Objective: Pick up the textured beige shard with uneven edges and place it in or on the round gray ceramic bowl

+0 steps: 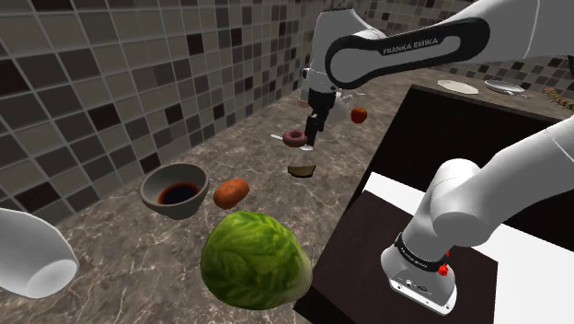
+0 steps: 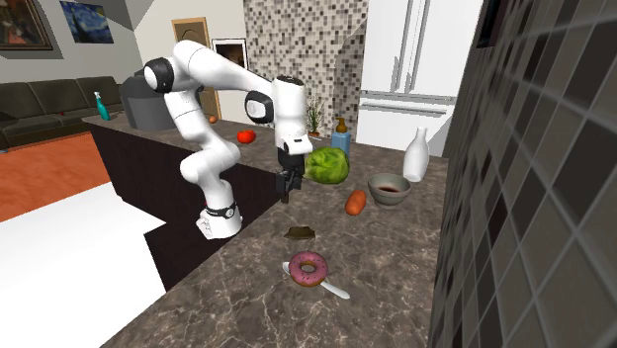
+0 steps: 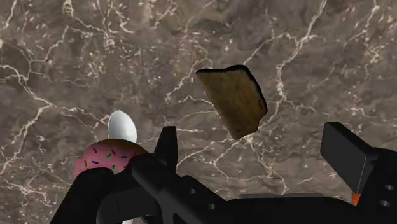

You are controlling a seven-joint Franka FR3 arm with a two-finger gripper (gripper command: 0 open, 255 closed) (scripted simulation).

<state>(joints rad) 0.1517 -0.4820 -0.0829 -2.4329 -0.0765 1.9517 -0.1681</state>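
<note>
The shard (image 3: pixel 232 102) lies flat on the counter (image 3: pixel 76 57); in the wrist view it is a wedge whose long axis runs from a broad, straight edge far from the gripper (image 3: pixel 252 141) to a narrowed, ragged tip pointing back toward the gap between the fingers. Its face is tan and grainy with a dark rim; it looks like a crust of bread. The two black fingers stand wide apart with nothing between them, above the shard and not touching it.

In the shoulder view the shard (image 1: pixel 301 169) sits at the middle of the frame, straight below the gripper (image 1: pixel 313 138); the round grey bowl (image 1: pixel 175 190) sits left of centre, well apart from it, thick-walled with a dark reddish inside. In the second exterior view the shard (image 2: pixel 298 233) lies a little below centre, between the gripper (image 2: pixel 286 193) and a pink sprinkled doughnut (image 2: pixel 308 268); the bowl (image 2: pixel 389 188) is right of centre.

The counter is dark brown stone with white veins; a wall of small grey and black square tiles (image 1: pixel 83 101) backs it. A white spoon (image 3: pixel 121 126) lies by the doughnut; a leafy green lettuce (image 1: pixel 255 260) fills the shoulder view's lower middle; an orange vegetable (image 1: pixel 231 192) lies just beside the bowl. A white fridge (image 2: pixel 410 69) stands in the second exterior view's upper right; a dark sofa (image 2: pixel 40 104) is at its left.
</note>
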